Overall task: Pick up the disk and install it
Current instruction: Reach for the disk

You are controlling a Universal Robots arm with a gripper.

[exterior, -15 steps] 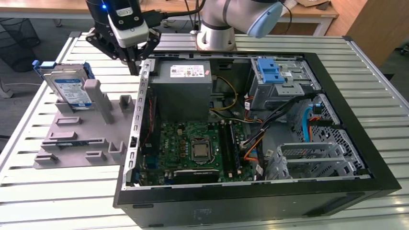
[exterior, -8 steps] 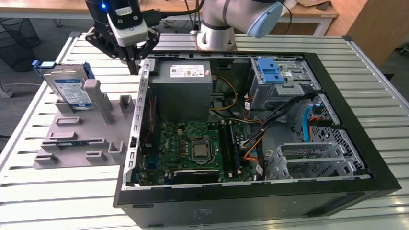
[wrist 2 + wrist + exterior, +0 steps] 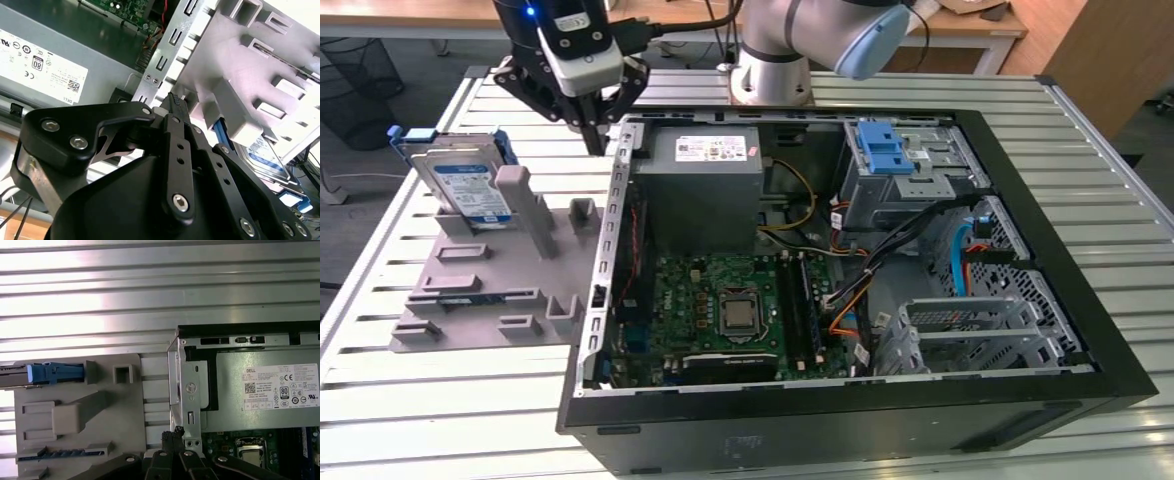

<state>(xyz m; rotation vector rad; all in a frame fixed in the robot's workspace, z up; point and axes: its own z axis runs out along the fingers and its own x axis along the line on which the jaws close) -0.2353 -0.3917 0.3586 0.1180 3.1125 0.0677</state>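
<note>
The disk [image 3: 463, 182] is a silver hard drive with a white-and-blue label in a blue carrier. It stands on edge, leaning in a slot at the back of the grey holder [image 3: 494, 295] on the exterior view's left. The first wrist view shows the disk [image 3: 50, 373] edge-on, and the second wrist view shows the disk [image 3: 266, 156] behind a grey post. My gripper [image 3: 595, 135] hangs above the gap between the holder and the computer case wall, right of the disk and apart from it. Its fingertips meet with nothing between them in both wrist views [image 3: 175, 100] [image 3: 173, 434].
An open computer case [image 3: 854, 425] lies on the slatted metal table [image 3: 440, 420]. Inside are a grey power-supply box [image 3: 703, 180], a green motherboard [image 3: 720, 300], and a metal drive bay with a blue latch [image 3: 890, 150] at the back right. Cables run between the bays.
</note>
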